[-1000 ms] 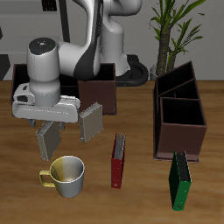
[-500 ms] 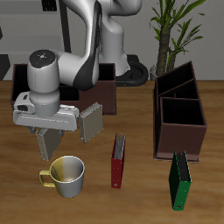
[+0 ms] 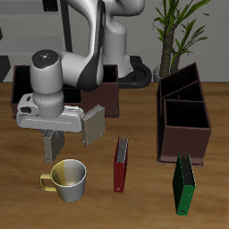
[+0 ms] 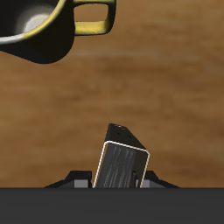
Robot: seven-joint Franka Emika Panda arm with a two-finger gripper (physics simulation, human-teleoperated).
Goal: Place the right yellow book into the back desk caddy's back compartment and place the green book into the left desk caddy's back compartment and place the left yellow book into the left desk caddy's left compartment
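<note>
Right yellow book (image 3: 53, 143) is clamped between the fingers of the gripper (image 3: 52, 148) and still stands on the table (image 3: 134, 210), spine roughly vertical; the wrist view confirms it, the book (image 4: 121, 168) seated between the jaws, which are closed to about its thickness. A second pale book, the left yellow book (image 3: 93, 125), stands upright just beside the held one, at its 2 o'clock in the exterior view; it is apart from the fingers. A yellow mug (image 3: 66, 179) sits on the table just below the held book at 6 o'clock; the wrist view shows the mug (image 4: 39, 31) at the upper left. Back desk caddy (image 3: 98, 89) lies behind the arm at 12 to 1 o'clock, largely hidden by the robot, so its back compartment cannot be made out. Left desk caddy (image 3: 183, 116) stands well apart at 3 o'clock, nothing visible in it; green book (image 3: 184, 185) stands at its front end, near the table's front edge. Red book (image 3: 121, 164) stands between mug and green book. Judged step: first of three, grasp phase, no book delivered yet. Next move calls for raising the book above the caddy wall, carrying it back toward 12 o'clock, lining it up with the back compartment, and clearing the neighbouring pale book on the way.
</note>
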